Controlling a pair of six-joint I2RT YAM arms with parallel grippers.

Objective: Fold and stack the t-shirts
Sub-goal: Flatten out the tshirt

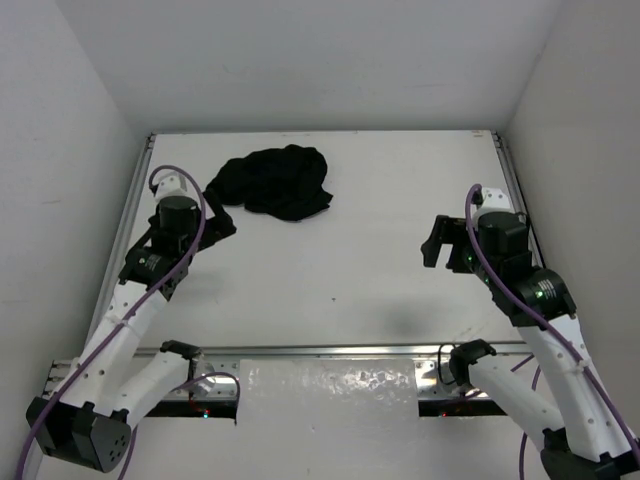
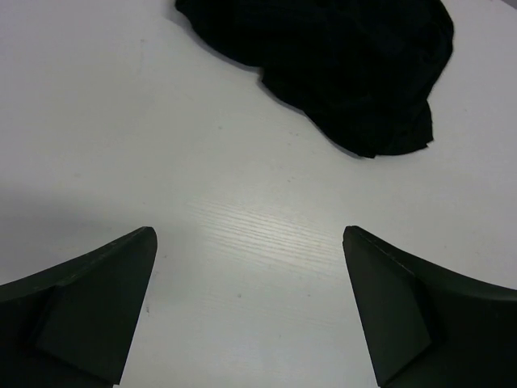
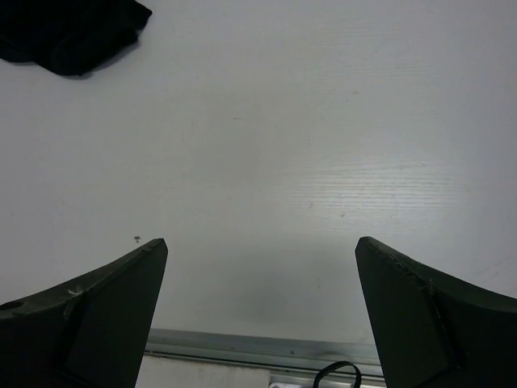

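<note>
A black t-shirt [image 1: 275, 183] lies crumpled in a heap at the back left of the white table [image 1: 350, 270]. My left gripper [image 1: 215, 215] hovers just in front of and left of the heap, open, with nothing between its fingers. In the left wrist view the t-shirt [image 2: 331, 65] fills the top, ahead of the open left gripper [image 2: 249, 238], with bare table in between. My right gripper [image 1: 437, 243] stands open and empty at the right side, far from the cloth. The right wrist view shows only a corner of the t-shirt [image 3: 69, 32] at top left, beyond the right gripper [image 3: 261, 246].
White walls close in the table on the left, back and right. A metal rail [image 1: 330, 351] runs along the near edge, with a white sheet [image 1: 325, 395] in front of it. The rail [image 3: 258, 347] and a black cable loop [image 3: 339, 373] show below the right fingers.
</note>
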